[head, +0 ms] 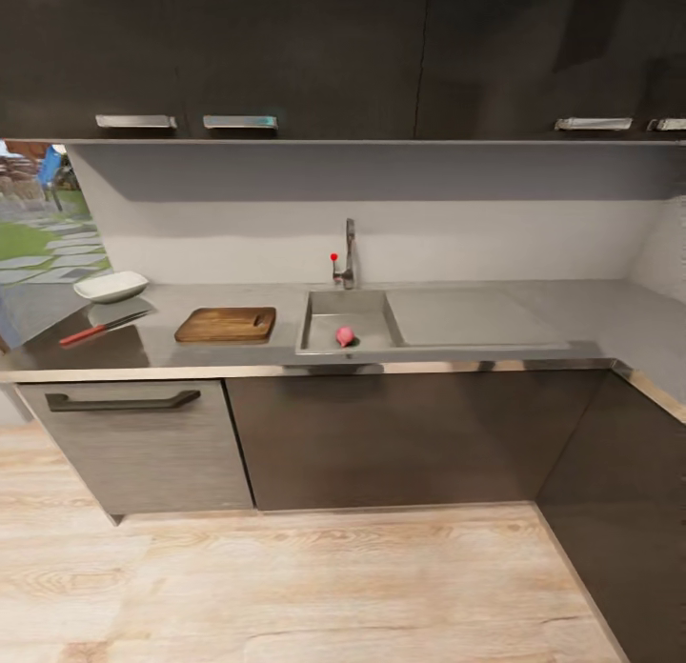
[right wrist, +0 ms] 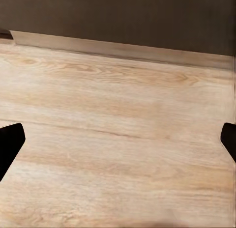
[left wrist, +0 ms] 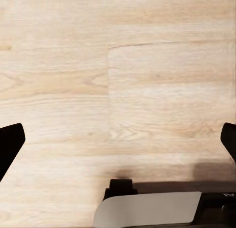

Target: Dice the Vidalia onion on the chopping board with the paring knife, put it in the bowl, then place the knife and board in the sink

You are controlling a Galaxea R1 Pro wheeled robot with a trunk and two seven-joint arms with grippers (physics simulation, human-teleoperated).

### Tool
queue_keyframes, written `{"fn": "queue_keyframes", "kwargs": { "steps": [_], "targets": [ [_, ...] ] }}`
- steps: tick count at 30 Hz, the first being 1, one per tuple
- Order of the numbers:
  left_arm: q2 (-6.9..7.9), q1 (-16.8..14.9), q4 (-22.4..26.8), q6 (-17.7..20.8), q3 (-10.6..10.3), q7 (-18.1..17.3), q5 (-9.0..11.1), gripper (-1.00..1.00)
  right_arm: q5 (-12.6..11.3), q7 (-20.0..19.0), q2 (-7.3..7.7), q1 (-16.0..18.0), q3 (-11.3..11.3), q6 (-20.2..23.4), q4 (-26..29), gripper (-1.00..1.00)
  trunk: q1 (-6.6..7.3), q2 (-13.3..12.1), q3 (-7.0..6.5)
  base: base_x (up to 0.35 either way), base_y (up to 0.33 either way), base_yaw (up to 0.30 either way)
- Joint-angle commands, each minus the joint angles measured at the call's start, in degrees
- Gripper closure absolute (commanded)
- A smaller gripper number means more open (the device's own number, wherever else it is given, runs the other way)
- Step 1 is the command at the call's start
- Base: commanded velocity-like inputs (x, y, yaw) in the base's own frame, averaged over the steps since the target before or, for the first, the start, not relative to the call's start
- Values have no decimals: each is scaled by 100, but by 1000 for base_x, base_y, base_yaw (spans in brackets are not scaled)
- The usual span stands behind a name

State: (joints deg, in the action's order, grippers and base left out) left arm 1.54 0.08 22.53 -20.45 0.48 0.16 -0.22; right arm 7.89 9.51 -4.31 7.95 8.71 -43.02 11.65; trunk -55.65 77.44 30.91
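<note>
In the head view the pinkish-red Vidalia onion (head: 345, 336) lies in the grey sink (head: 324, 306), near its front wall. Left of the basin the brown chopping board (head: 227, 324) lies flat on the countertop (head: 495, 353). Farther left is the red-handled paring knife (head: 98, 329), with the white bowl (head: 111, 286) behind it. My left gripper (left wrist: 118, 139) hangs open over bare wooden floor, its dark fingertips (left wrist: 10, 144) wide apart. My right gripper (right wrist: 118, 139) is also open over the floor, close to a dark cabinet base.
A chrome tap (head: 349, 253) with a red knob stands behind the basin, and the flat drainboard (head: 472, 317) lies to its right. Dark cabinets without handles (head: 122, 402) run under the worktop and turn a corner at the right. Wall cupboards hang above. Light wood floor (head: 314, 587) lies before me.
</note>
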Motion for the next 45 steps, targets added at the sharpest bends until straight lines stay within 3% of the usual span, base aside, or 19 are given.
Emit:
{"fn": "queue_keyframes", "kwargs": {
  "steps": [1, 23, 34, 36, 37, 38, 41, 43, 45],
  "targets": [
    [-9, 1, 5, -11, 5, 2, -4, -100, 55, 60, -8, 3, 17, -4, -4, -100, 0, 3, 5, 1, -320, 0],
    [-14, 1, -10, -3, 6, 10, -4, -100, 55, 60, -74, 4, 17, 4, -13, -100, 0, 3, 5, 0, -317, 0],
    [-63, -3, 96, 185, 13, 113, 4, -100, 55, 60, -62, 3, 12, 8, -8, -100, 0, 3, 5, 0, -47, 0],
    [-86, -6, 237, 429, 13, 263, 8, -100, 55, 60, -62, 4, 11, 10, -11, -100, 0, 3, 5, 0, -2, 0],
    [-122, -6, 407, 697, 14, 388, 9, -100, 55, 60, -62, 3, 11, 11, -11, -100, 0, 3, 5, 0, -1, 0],
    [-182, -7, 756, 1234, 14, 564, 8, -100, 55, 60, -62, 4, 11, 12, -11, -100, 0, 3, 5, 0, 0, 0],
    [-249, -8, 1313, 1993, 14, 694, 1, -100, 55, 60, -58, 3, 14, 13, -11, -100, 0, 3, 5, 0, 0, 0],
    [-285, -8, 1944, 2617, 14, 753, 1, -100, 58, 60, -55, 3, 15, 14, -12, -100, 0, 3, 5, 0, 0, 0],
    [-396, -11, 3075, 3609, 14, 791, -1, -100, 63, 60, -53, 4, 16, 20, -13, -100, 0, 3, 5, 0, 0, 0]
  ]
}}
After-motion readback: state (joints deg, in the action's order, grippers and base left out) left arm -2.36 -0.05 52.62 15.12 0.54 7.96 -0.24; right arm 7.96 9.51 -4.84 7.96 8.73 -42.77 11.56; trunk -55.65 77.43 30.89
